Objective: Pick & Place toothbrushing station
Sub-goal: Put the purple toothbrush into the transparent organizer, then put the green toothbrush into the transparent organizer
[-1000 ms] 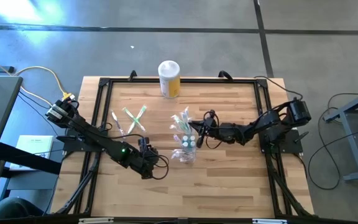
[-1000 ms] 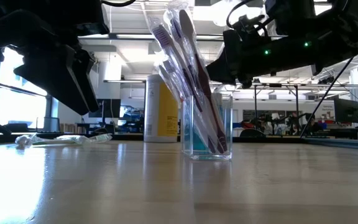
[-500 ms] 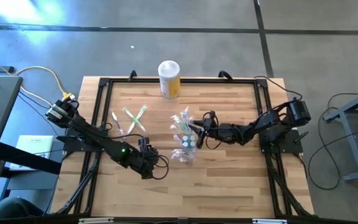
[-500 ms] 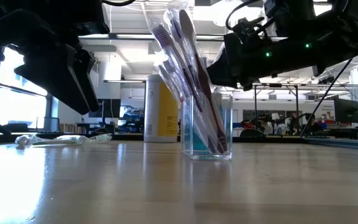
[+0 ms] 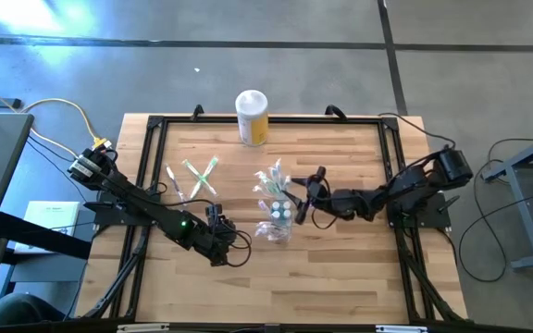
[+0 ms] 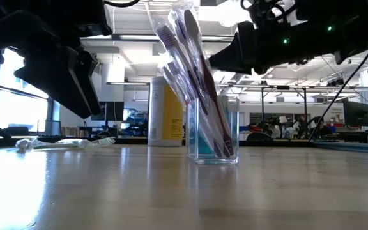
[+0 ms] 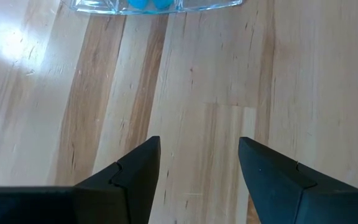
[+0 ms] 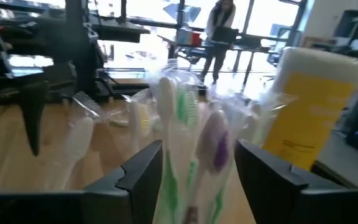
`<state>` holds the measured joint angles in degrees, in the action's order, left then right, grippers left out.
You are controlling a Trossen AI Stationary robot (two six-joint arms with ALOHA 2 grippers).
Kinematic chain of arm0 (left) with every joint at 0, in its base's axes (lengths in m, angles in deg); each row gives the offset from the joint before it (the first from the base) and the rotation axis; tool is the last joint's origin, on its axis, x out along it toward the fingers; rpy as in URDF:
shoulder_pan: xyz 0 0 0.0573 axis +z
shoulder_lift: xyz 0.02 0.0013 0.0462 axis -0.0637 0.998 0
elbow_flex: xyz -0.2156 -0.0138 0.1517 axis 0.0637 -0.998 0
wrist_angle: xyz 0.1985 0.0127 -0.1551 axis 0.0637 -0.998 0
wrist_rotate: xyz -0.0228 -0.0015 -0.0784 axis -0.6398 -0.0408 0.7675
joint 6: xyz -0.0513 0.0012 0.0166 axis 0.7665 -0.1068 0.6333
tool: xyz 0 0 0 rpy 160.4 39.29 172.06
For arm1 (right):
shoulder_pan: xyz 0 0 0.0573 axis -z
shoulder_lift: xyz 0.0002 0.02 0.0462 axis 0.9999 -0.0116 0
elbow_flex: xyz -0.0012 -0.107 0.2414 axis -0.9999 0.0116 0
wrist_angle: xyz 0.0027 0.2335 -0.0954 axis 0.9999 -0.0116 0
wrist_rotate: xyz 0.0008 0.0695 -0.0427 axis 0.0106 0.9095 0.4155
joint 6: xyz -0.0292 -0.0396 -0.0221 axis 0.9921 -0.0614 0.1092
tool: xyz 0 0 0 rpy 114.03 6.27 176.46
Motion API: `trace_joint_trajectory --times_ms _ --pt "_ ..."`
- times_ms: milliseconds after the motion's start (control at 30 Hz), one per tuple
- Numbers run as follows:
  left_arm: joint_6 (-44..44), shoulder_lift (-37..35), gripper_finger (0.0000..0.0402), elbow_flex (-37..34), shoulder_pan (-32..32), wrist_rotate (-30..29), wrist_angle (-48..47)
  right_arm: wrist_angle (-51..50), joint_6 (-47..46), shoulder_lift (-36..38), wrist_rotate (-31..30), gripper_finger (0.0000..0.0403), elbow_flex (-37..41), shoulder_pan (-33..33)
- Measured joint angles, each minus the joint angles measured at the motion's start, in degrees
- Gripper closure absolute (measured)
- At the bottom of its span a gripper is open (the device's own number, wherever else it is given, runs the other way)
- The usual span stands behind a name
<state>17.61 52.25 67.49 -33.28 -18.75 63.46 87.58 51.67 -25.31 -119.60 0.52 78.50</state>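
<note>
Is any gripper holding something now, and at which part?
Nothing is held. The right gripper is open beside the toothbrushes in the cup; the left gripper is open over bare table.

L gripper [image 5: 218, 248] jaws apart, low; R gripper [image 5: 302, 197] jaws apart.

Glossy clear plastic cup [image 6: 212, 131] and toothbrushes [image 6: 190, 51] on smooth pale wood table [image 5: 340, 268].
</note>
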Motion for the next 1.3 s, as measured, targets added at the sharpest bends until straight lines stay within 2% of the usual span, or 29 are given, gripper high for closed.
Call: trace_joint_trajectory --times_ms 200,500,700,800,967,1033,1300 --pt "0.4 -0.2 0.0192 0.3 0.0 0.5 -1.6 -1.0 4.4 2.9 -6.3 0.0209 0.0 -4.0" --pt "3.2 -3.6 0.0192 9.9 0.0 -1.5 -22.3 -0.9 10.8 4.6 -14.4 0.0209 0.0 -8.8" --pt "0.6 -4.0 0.0192 14.6 1.4 0.7 -35.5 -1.3 10.6 4.8 -14.6 0.0209 0.0 -9.8" --pt "-5.4 -4.0 0.0192 15.1 5.7 3.9 -38.1 -1.0 10.5 4.8 -15.0 0.0209 0.0 -9.9" --pt "-27.6 -3.9 0.0192 15.1 14.7 9.3 -38.5 -1.0 10.2 4.8 -14.9 0.0209 0.0 -9.9" --pt "-32.4 -3.9 0.0192 15.1 18.2 9.4 -36.6 -1.0 10.2 4.8 -14.9 0.0209 0.0 -10.2" --pt "-32.7 -3.9 0.0192 15.1 30.0 12.3 -39.2 -1.0 8.9 4.8 -18.0 0.0209 0.0 -12.2"
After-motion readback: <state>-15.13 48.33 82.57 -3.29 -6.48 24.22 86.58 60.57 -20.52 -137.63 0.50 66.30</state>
